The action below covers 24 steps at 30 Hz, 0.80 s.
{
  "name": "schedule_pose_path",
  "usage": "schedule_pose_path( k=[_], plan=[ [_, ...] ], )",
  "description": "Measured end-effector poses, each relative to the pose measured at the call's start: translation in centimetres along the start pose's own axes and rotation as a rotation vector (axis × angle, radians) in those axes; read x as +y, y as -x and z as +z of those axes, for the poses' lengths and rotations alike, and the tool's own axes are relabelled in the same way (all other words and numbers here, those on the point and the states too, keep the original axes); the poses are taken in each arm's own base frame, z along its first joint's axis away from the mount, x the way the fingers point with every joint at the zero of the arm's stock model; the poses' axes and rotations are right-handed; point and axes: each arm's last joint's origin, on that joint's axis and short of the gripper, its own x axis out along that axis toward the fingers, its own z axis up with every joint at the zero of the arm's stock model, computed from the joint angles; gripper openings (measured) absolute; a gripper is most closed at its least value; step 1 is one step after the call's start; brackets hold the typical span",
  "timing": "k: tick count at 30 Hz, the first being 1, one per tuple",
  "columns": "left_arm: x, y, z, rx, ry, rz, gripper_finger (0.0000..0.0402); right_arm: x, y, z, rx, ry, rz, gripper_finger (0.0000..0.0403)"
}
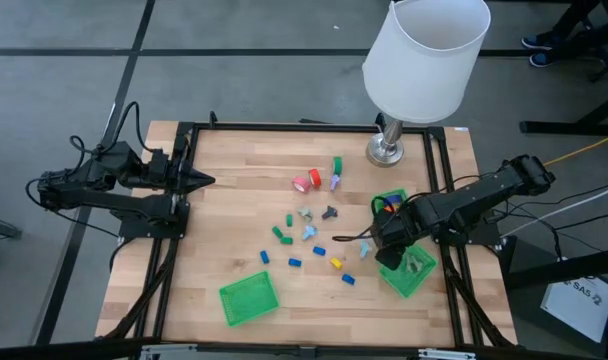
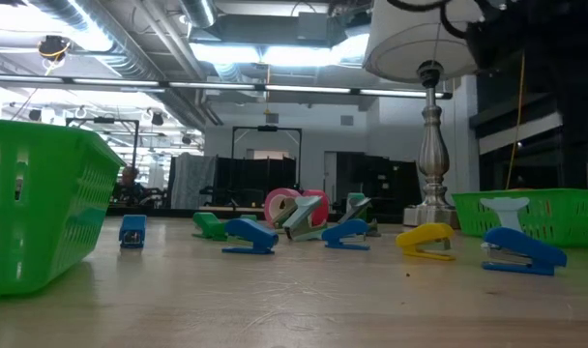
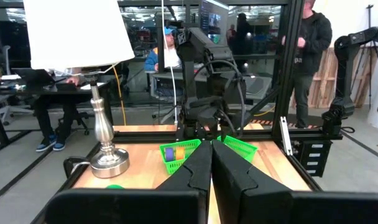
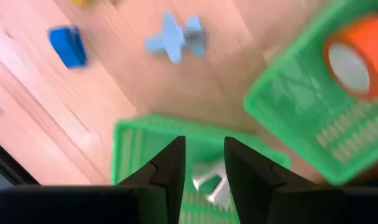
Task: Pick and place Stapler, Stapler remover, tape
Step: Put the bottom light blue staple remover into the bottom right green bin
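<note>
Small staplers, blue [image 1: 295, 263], yellow [image 1: 336, 263] and green [image 1: 281, 235], lie scattered mid-table, with claw-shaped stapler removers [image 1: 311, 232] among them. Red and pink tape rolls [image 1: 306, 181] sit farther back; in the low view they [image 2: 294, 206] stand behind the staplers. My right gripper [image 1: 389, 248] hovers open over a green basket [image 1: 412, 272] by the right edge; its wrist view shows a pale remover [image 4: 209, 180] lying inside, below the gap in my gripper [image 4: 204, 163]. My left gripper [image 1: 199, 181] waits shut at the left edge.
A second green basket [image 1: 389, 203] behind the right gripper holds tape rolls, one orange [image 4: 350, 62]. A third green basket [image 1: 249, 297] sits near the front edge. A lamp [image 1: 387, 150] with a white shade stands at the far right. People are in the room beyond.
</note>
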Motion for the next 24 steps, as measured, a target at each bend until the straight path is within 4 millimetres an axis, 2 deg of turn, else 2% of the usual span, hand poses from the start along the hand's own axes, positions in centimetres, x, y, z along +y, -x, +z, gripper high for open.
schedule_pose_path(
  k=[4,14,20,24],
  plan=[
    [0.0,0.0,0.0,0.0,0.0,0.0,0.0006,0.4,0.1,1.0,-0.079,0.081,0.052,0.0115],
    [0.0,0.0,0.0,0.0,0.0,0.0,0.0007,1.2,0.8,4.0,-0.322,0.47,0.187,0.0115],
    [0.0,0.0,0.0,0.0,0.0,0.0,0.0007,0.3,1.4,6.5,-0.457,0.584,0.188,0.0115],
    [0.0,0.0,0.0,0.0,0.0,0.0,0.0008,-1.0,1.8,8.1,-0.51,0.569,0.171,0.0115]
  ],
)
